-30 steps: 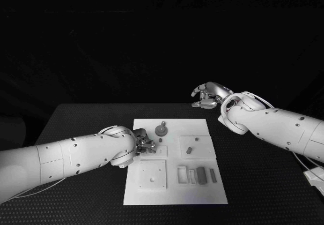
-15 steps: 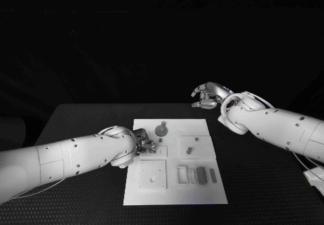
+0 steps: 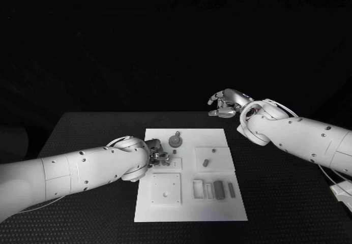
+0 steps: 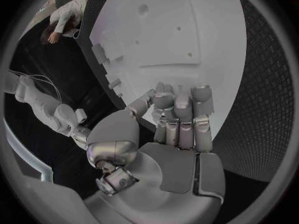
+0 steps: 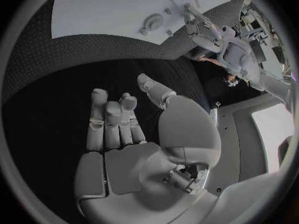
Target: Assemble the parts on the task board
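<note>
The white task board (image 3: pixel 220 140) lies in the middle of the table. A round grey part (image 3: pixel 176 140) stands near its far edge, a small grey part (image 3: pixel 206 163) lies in a square recess, and several oblong parts (image 3: pixel 212 189) lie in a row at the near right. My left hand (image 3: pixel 157 155) rests at the board's left edge beside a small pocket (image 3: pixel 173 163). Its fingers (image 4: pixel 177 114) curl down onto the board (image 4: pixel 187 35) and hide their tips. My right hand (image 3: pixel 226 104) hangs raised beyond the table's far edge, fingers (image 5: pixel 109 119) loosely bent, holding nothing.
A square white plate (image 3: pixel 166 189) with a small hole sits at the board's near left. Black textured table (image 3: pixel 88 132) surrounds the board on all sides. In the right wrist view the board (image 5: pixel 99 10) with the round part (image 5: pixel 152 21) lies ahead of the hand.
</note>
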Controlling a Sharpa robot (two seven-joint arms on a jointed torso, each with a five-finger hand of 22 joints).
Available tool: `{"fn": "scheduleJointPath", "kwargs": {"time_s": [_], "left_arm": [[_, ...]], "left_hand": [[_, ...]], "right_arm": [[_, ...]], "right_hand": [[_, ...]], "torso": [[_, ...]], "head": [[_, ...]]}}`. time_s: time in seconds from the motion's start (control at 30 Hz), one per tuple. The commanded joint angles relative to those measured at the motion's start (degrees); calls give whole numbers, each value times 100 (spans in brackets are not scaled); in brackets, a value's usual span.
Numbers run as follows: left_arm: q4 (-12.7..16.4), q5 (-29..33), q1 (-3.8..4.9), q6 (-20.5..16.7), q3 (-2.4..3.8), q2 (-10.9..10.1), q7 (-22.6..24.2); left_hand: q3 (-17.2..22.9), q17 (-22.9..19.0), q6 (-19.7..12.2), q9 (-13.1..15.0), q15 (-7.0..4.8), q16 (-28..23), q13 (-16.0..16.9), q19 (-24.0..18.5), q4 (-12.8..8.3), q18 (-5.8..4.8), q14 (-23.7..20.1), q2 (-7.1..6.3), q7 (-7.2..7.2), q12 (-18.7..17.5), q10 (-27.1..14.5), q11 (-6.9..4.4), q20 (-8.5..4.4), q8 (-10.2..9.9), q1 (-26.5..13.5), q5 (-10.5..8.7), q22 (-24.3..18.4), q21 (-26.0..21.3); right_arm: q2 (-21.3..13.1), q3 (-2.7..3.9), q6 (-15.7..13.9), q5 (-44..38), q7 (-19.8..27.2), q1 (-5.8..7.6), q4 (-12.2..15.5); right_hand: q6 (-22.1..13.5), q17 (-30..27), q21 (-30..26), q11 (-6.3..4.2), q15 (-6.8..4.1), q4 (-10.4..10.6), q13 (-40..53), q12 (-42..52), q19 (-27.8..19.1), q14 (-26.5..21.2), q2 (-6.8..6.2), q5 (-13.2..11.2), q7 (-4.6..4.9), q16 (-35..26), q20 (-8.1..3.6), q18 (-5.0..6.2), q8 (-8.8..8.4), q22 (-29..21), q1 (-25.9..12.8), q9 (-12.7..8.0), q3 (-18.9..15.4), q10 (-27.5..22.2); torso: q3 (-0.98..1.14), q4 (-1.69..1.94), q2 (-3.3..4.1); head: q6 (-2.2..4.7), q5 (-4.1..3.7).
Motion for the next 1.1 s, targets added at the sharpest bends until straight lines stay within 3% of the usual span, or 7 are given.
{"fn": "scheduleJointPath", "kwargs": {"time_s": [0.03,0.73,1.1], "left_arm": [[5,-303,-26,102,-8,31,6],[94,-424,-42,312,-8,58,25],[79,-424,-43,335,-8,64,21]], "left_hand": [[-1,-11,806,-1,-248,11,-7,125,33,260,-146,-43,-471,20,-231,-241,-216,14,5,-7,116,7],[-43,-85,881,9,-257,47,-51,162,92,252,-116,-93,-487,33,-187,-256,-214,-8,-31,8,107,12],[-169,-189,955,24,-274,105,-109,197,317,253,-101,-322,-510,50,-157,-277,-221,-60,-232,-37,102,-1]], "right_arm": [[8,2,88,-10,42,0,8],[2,2,146,-6,42,0,10],[-2,2,156,-5,46,-1,11]], "right_hand": [[257,3,-32,198,26,-4,-6,19,-14,-31,32,8,213,19,14,46,-32,89,-5,-9,-44,-531],[256,2,-34,198,26,-1,-11,22,-17,-34,33,10,213,19,15,46,-34,89,-9,-12,-46,-534],[257,2,-35,199,27,-2,-13,23,-18,-35,32,10,213,19,15,46,-34,89,-9,-13,-47,-535]], "torso": [[2,-5,1],[-1,-3,1],[-2,-1,-1]], "head": [[4,9],[-26,-3],[-26,-9]]}}
